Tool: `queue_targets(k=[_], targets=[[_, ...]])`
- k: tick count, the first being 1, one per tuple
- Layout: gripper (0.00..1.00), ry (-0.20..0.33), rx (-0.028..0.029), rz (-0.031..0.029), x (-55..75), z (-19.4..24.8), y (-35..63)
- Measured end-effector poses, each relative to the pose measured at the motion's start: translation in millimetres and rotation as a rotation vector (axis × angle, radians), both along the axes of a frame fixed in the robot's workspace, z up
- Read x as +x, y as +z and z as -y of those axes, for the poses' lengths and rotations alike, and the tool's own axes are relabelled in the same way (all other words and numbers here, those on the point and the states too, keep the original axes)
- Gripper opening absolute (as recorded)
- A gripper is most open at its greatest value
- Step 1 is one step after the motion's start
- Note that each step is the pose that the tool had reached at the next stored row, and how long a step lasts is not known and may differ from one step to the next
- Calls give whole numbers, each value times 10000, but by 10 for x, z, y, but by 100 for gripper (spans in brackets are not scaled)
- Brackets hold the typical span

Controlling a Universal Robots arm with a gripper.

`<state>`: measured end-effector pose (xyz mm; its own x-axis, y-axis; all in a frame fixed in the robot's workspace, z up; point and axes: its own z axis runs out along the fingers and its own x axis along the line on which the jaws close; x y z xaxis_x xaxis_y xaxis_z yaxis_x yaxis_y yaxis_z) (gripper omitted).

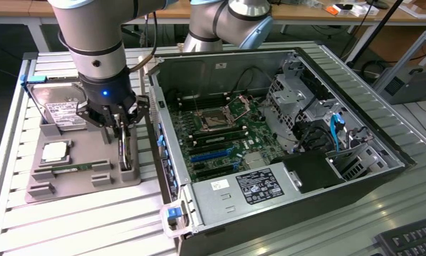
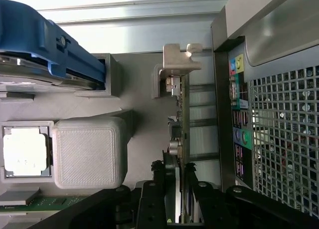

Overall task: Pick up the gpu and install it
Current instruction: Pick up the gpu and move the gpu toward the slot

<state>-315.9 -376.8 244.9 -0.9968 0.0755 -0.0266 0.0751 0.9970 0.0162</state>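
The gpu (image 1: 125, 153) stands on edge in a slot at the side of the grey holder tray (image 1: 78, 184) nearest the open computer case (image 1: 384, 160). My gripper (image 1: 121, 132) hangs straight down over it, one finger on each side of the card. In the wrist view the gpu (image 2: 182, 114) runs as a thin green-black edge from a grey clip down between my gripper (image 2: 179, 189). The dark fingers (image 2: 158, 189) stand close on both sides with a narrow gap showing. The card still sits in its slot.
The tray also holds a hard drive (image 1: 60, 109) with a blue caddy (image 2: 45, 44), a processor (image 1: 55, 152) and a memory stick (image 1: 70, 168). The case's rear port panel (image 2: 239, 114) lies right beside the card. A keyboard (image 1: 412, 240) sits at the exterior view's lower right.
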Motion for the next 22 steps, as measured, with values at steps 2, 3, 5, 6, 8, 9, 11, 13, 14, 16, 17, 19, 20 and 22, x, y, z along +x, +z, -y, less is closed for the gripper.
queue_targets(k=[2,3,5,6,8,9,11,13,14,16,17,19,20,22], targets=[[27,0,-1,0,0,0,0],[27,0,-1,0,0,0,0],[27,0,0,0,0,0,0],[27,1,-1,-1,0,0,0],[27,0,-1,0,0,0,0],[27,0,0,0,0,0,0],[27,0,-1,0,0,0,0],[27,0,0,0,0,0,0],[27,0,0,1,0,0,0],[27,0,2,3,0,0,1],[27,0,0,0,0,0,4],[27,0,-1,0,0,0,10],[27,0,0,1,0,0,13],[27,0,-1,0,0,0,17]])
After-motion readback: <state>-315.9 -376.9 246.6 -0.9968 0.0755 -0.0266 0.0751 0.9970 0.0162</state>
